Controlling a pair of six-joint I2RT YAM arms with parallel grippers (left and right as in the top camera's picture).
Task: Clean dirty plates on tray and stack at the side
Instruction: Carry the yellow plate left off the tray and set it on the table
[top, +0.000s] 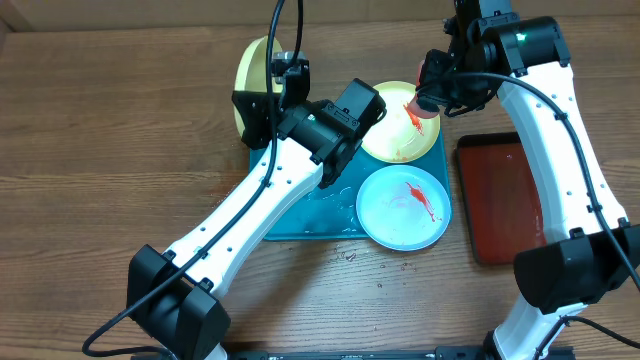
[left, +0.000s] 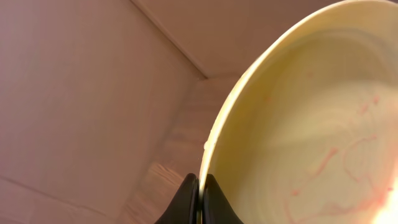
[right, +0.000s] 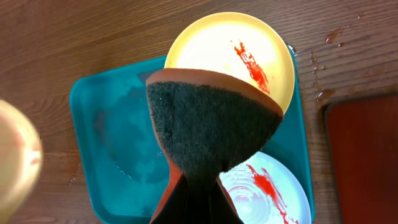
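Left claw: the left claw (left: 199, 184) is pinched together on the rim of the lifted plate (left: 311, 124).
Lifted plate: it is pale yellow and held up off the tray (right: 112, 112), tipped up on its edge, over the tray's far left corner. Only thin pink marks show inside it.
Right claw: the right claw (right: 194, 194) is clamped on a sponge (right: 211, 124), with the dark rough side facing the wrist camera.
Sponge spot: it hangs over the yellow plate on the tray (right: 211, 50), at the far right of the tray. That plate has a red smear.
White plate: the white plate (top: 400, 228) lies flat at the near right of the tray, also with a red smear.
What matters most: the lifted plate is to the left of the sponge, well apart from it, with the left arm's wrist between them. The sponge is much closer to the smeared yellow plate right under it.
My guess: the sponge can go down to rub the plate below, or move left to the lifted plate.
Where the stack goes: the bare tabletop (top: 120, 120) to the left of the tray is closest to the left claw. A red tray (top: 500, 200) fills the right side.
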